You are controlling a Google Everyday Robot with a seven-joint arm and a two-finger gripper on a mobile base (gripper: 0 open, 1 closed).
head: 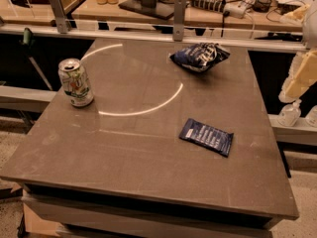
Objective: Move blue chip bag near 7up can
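Note:
The blue chip bag (pixel 199 56), puffy and crumpled with white print, lies at the far right of the grey table (pixel 133 148). The 7up can (pixel 76 82) stands upright near the table's left edge, far from the bag. My gripper (pixel 300 78) shows as a pale cream part at the right edge of the view, beyond the table's right side, level with the bag and well apart from it. It holds nothing that I can see.
A flat rectangular blue packet with white text (pixel 206 136) lies right of the table's middle. Metal posts (pixel 179 11) and a rail run along the far edge. Behind them a bench carries cables and bottles. Small bottles (pixel 289 114) stand at the right.

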